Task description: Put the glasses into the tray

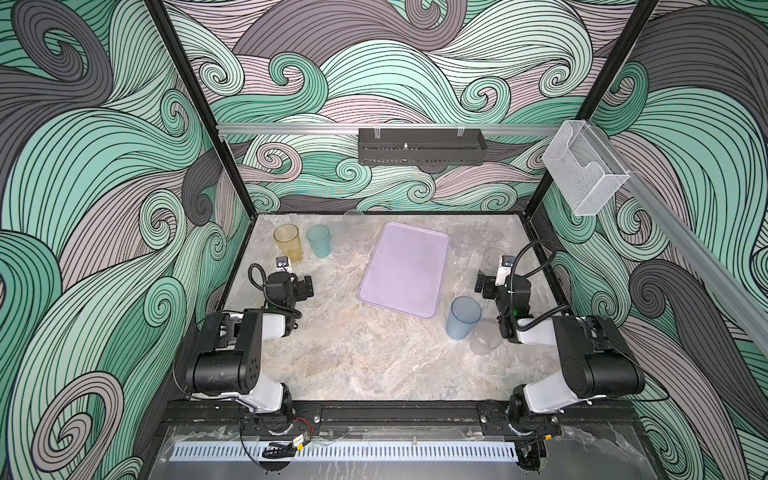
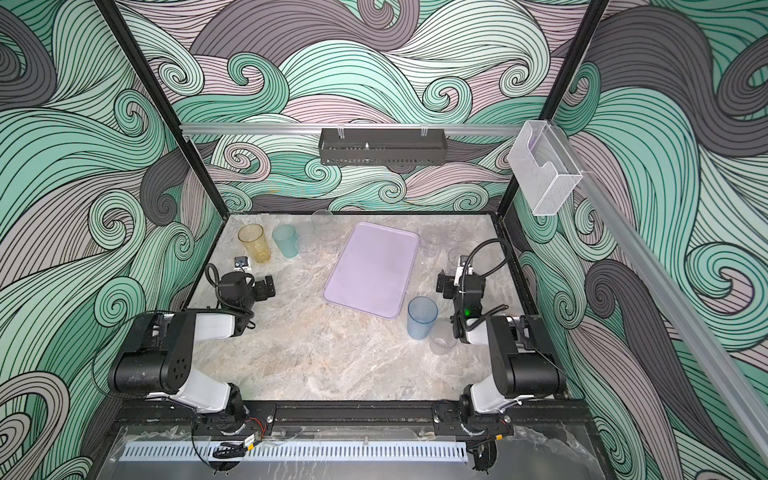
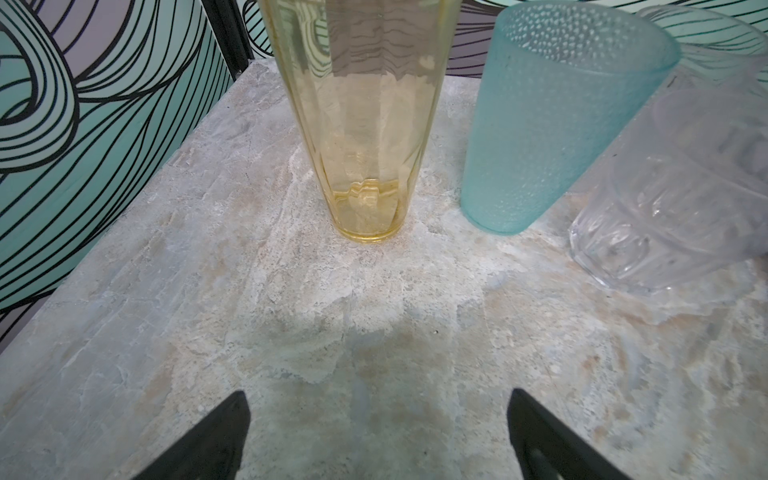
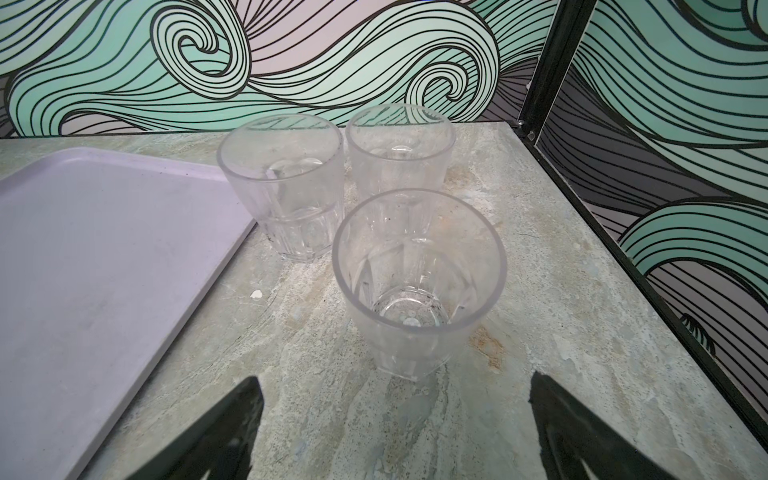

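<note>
Three clear glasses [image 4: 419, 274] stand upright in a cluster near the far right corner of the tabletop [image 1: 353, 361], just beside the tray [image 1: 405, 270]. The lavender tray lies skewed at mid tabletop, and every glass in view stands outside it. Both arms are folded low with elbows drawn back. The right end effector [image 1: 482, 286] hovers by the right edge, jaws released wide and empty, with the nearest clear glass ahead of them. The left end effector [image 1: 306, 286] is likewise spread and holds nothing. It faces the amber tumbler [image 1: 287, 243], with the teal tumbler [image 1: 319, 242] alongside, near the far left corner. A blue tumbler [image 1: 462, 318] and a frosted cup [image 1: 484, 338] stand just off the tray's near right corner.
</note>
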Controlling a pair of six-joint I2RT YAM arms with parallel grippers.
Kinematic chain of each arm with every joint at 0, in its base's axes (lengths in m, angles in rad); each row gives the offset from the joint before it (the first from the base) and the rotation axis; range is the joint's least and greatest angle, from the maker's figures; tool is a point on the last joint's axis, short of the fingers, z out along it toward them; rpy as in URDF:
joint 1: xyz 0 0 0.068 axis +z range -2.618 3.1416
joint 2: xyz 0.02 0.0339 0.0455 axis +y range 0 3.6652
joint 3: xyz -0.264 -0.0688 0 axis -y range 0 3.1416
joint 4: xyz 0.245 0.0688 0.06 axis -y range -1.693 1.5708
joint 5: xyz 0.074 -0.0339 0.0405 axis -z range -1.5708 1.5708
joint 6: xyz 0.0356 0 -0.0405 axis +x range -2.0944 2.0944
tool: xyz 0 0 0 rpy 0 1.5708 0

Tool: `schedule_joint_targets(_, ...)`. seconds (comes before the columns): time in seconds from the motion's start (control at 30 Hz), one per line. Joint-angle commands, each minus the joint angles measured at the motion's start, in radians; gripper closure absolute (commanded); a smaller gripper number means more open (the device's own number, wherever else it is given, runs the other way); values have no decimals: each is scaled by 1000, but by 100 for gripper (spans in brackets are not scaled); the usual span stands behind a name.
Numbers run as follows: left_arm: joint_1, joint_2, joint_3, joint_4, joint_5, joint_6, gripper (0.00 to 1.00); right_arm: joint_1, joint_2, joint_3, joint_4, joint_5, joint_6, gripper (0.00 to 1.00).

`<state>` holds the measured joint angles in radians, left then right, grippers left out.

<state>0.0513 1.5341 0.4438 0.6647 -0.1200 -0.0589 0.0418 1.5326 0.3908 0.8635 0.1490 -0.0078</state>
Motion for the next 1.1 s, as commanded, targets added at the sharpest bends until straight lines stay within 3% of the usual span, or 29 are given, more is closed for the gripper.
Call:
schedule_joint_targets(0.0,25,-12,26,-4,59,-2,1,-4,7,8,-2,-20,-3,1)
schedule_joint_targets(0.13,29,-12,21,2,86,8,1,-3,3,3,9,-20,-7,1)
schedule_joint_targets(0.23,25,-26,12,12,103,19,1,18,-47,30,-81,-41,-43,1)
schedule_joint_targets(0.43,2,-104,-48,54,53,29,1,50,-150,13,-144,29,-44,1)
schedule_joint_targets(0.6,-48,-222,-34,-77,-14,38,1,85,-244,52,-294,138,-12,1)
schedule_joint_targets(0.73,-87,-279,-38,-130,-68,26,1,99,-311,119,-469,197,94,1)
schedule_joint_targets(0.97,-180,-455,-20,-237,-178,-27,1,124,-391,370,-987,266,305,1)
schedule_joint_targets(1.07,-220,-512,17,-303,-232,-40,1,130,-433,398,-1035,188,395,1)
